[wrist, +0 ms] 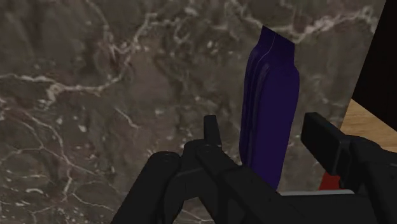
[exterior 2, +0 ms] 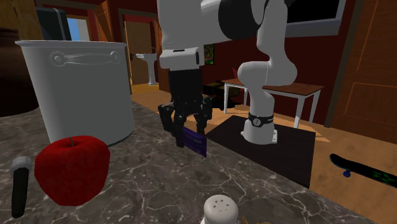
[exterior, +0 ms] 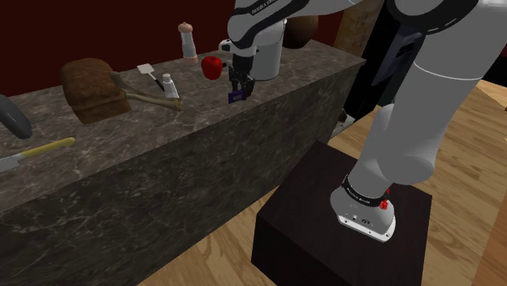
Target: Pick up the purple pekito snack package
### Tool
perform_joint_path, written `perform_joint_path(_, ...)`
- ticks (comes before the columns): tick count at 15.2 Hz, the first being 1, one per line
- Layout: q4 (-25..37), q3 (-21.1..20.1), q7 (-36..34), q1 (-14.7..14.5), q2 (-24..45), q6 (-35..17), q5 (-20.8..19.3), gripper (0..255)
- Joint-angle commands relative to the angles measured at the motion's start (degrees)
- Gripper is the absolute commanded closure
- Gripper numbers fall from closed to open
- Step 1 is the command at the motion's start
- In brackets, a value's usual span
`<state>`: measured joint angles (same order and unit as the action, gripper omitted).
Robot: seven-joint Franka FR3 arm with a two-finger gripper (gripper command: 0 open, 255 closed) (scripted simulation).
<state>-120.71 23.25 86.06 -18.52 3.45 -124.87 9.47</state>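
Gripper (exterior 2: 188,126) spread astride purple snack package (wrist: 270,102); no grasp made.
Fingers (wrist: 214,132) stood apart, one facing each broad side of the package, with a gap showing on either side. Contact looked absent, though the wrist view was too dark near the pads to be certain. Package stood on its thin edge on the dark marbled counter (exterior: 162,130), close to the front lip, at about 6 o'clock from the gripper in the shoulder view and 5 o'clock in the second exterior view. Red apple (exterior: 212,67) sat at 10 o'clock, well apart. Long axis ran across the closing line, so a straight close should, by my judgement, pinch the thin dimension.
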Motion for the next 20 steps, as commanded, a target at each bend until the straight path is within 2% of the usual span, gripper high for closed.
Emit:
perform_joint_path(1,-0.09,0.01,0.06,0.01,0.04,-0.14,0.04,255)
perform_joint_path(9,-0.01,-0.03,0.0,-0.03,0.11,-0.13,0.07,255)
perform_joint_path(20,4.92,0.01,-2.21,-0.17,-3.31,7.75,-2.21,255)
